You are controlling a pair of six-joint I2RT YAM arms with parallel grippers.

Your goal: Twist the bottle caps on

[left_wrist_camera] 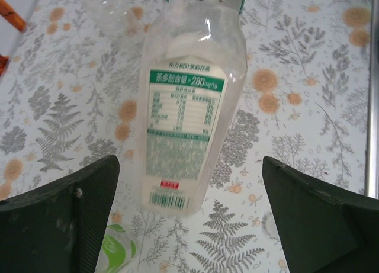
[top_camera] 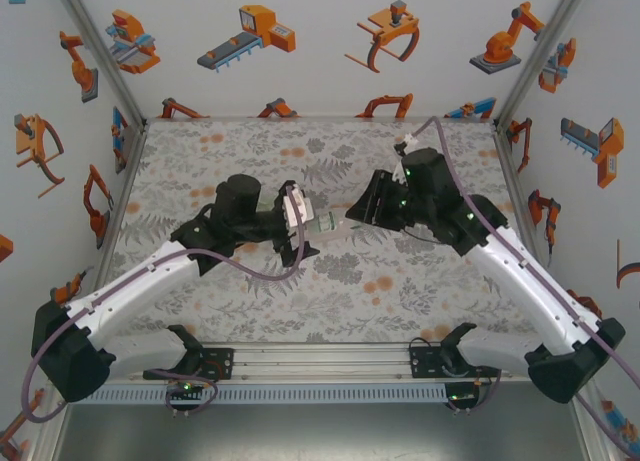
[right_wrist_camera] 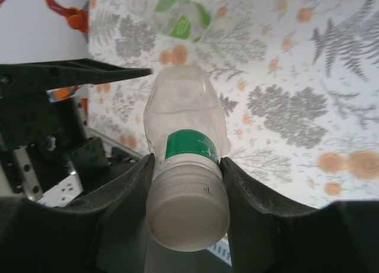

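Observation:
A clear bottle with a white-and-green label [left_wrist_camera: 186,107] hangs level above the table between my two grippers [top_camera: 325,224]. A white cap [right_wrist_camera: 188,211] sits on its neck. My right gripper [right_wrist_camera: 186,166] is shut on that cap, one finger [right_wrist_camera: 127,184] pressed against each side. My left gripper [left_wrist_camera: 189,160] stands wide open around the bottle's base. Its dark fingers [left_wrist_camera: 59,219] are well apart from the bottle on both sides. In the top view the left gripper [top_camera: 298,216] and right gripper [top_camera: 360,213] face each other over mid-table.
A second bottle with a green leaf print [right_wrist_camera: 177,15] lies on the floral tablecloth [top_camera: 400,291] below the held one, and shows at the lower left of the left wrist view [left_wrist_camera: 115,249]. Patterned walls close in the table's sides and back.

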